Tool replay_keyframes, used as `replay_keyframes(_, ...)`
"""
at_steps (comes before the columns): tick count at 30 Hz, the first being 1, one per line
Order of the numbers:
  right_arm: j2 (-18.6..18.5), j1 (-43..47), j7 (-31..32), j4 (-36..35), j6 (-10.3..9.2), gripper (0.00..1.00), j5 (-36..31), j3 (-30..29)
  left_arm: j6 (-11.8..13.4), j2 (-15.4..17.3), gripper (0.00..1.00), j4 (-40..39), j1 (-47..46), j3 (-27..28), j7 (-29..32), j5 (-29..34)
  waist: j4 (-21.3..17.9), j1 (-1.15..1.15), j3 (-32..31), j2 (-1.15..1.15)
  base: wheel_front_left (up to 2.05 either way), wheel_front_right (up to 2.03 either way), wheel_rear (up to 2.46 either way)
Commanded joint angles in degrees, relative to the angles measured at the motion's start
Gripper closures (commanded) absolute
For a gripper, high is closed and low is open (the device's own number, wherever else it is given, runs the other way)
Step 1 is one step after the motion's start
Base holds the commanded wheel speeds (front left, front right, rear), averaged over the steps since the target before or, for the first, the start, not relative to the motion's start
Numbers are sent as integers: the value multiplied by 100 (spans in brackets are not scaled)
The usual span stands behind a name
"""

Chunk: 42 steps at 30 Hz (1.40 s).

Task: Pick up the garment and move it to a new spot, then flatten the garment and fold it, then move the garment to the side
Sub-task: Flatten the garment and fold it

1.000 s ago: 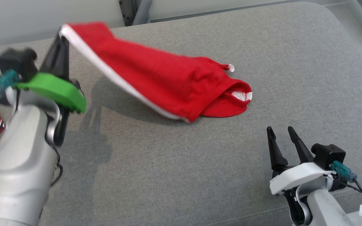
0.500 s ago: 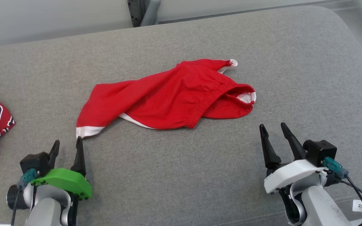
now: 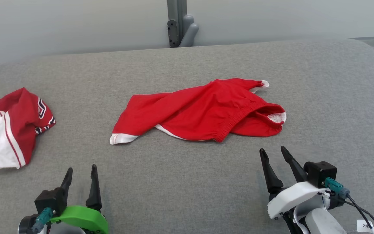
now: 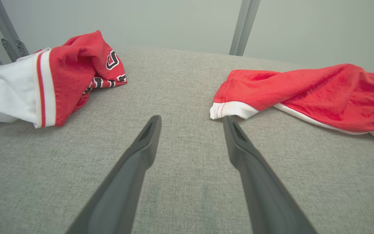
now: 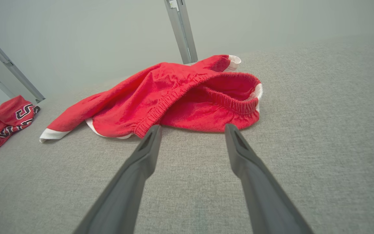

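Jaws wide apart on both arms, nothing between the fingers on either side, so neither one has hold of any cloth. Starting at the far left, a crumpled red-and-white jersey (image 3: 8, 126) sits on the grey padded surface (image 3: 187, 188), well apart from the action. Next comes the left gripper (image 3: 81, 167), low at the near edge with its fingers pointing away from the robot. Ahead of it and off to its right lie the red shorts (image 3: 203, 112), in a rumpled heap out in the middle of the pad. Their long axis runs across the robot's front, tilting slightly away toward the right. The white hem (image 3: 122, 138) of one leg is the end nearest the left gripper, close ahead in the left wrist view (image 4: 229, 110). The elastic waistband (image 3: 271, 113) gapes open at the right-hand end. Over on the right, the right gripper (image 3: 273, 149) hovers just short of that waistband, and looks the nearer arm to the cloth. Flattening comes next by my reading: each end sits ahead of its own arm.
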Motion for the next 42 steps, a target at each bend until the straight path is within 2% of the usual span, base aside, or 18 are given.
replay_keyframes(1, -35, 20, -18, 23, -4, 0, 1, 6, -35, -34, 0, -59, 92, -14, 5, 79, 320, 0, -33, 0, 0, 0, 0)
replay_keyframes(8, -139, -427, -19, 322, -4, 0, 67, 130, -126, -112, 0, -334, 94, -395, 5, 237, 969, 0, 435, 0, 0, 0, 0)
replay_keyframes(14, -217, -865, -19, 825, -3, 0, 214, 188, -139, -121, 0, -366, -17, -701, 5, 61, 1439, 0, 734, 0, 0, 0, 0)
replay_keyframes(19, -185, -1043, -18, 1182, -3, 0, 463, 170, -140, -122, 0, -382, -61, -817, 5, -21, 1633, 0, 837, 0, 0, 0, 0)
replay_keyframes(26, -237, -1199, -18, 1226, -3, 0, 499, 274, -143, -123, 0, -444, -166, -935, 5, -93, 1668, 0, 923, 0, 0, 0, 0)
replay_keyframes(27, -238, -1229, -18, 1190, -3, 16, 480, 266, -143, -124, 0, -449, -200, -966, 5, -103, 1660, 0, 940, 0, 0, 0, 0)
replay_keyframes(28, -230, -1246, -18, 1157, -3, 44, 466, 270, -143, -124, 0, -465, -233, -998, 5, -105, 1647, 0, 951, 0, 0, 0, 0)
replay_keyframes(29, -229, -1254, -18, 1130, -3, 60, 442, 286, -144, -121, 0, -471, -240, -1026, 5, -116, 1627, 0, 956, 0, 0, 0, 0)
replay_keyframes(32, -230, -1244, -18, 999, -3, 87, 428, 290, -144, -121, 0, -445, -233, -1126, 5, -157, 1539, 0, 937, 0, 0, 0, 0)
replay_keyframes(33, -222, -1220, -18, 949, -3, 100, 430, 310, -145, -121, 0, -437, -216, -1145, 5, -162, 1500, 0, 916, 0, 0, 0, 0)
replay_keyframes(36, -197, -1116, -19, 709, -3, 100, 510, 395, -145, -120, 0, -394, -118, -1185, 5, -167, 1374, 0, 808, 0, 0, 0, 0)
replay_keyframes(38, -169, -955, -18, 407, -3, 100, 787, 492, -145, -119, 0, -316, 10, -1156, 5, -128, 1224, 0, 612, 0, 0, 0, 0)
replay_keyframes(42, -179, -797, -18, 82, -2, 100, 1401, 1027, -145, -115, 0, -197, 215, -1097, 5, -50, 956, 0, 245, 0, 0, 0, 0)
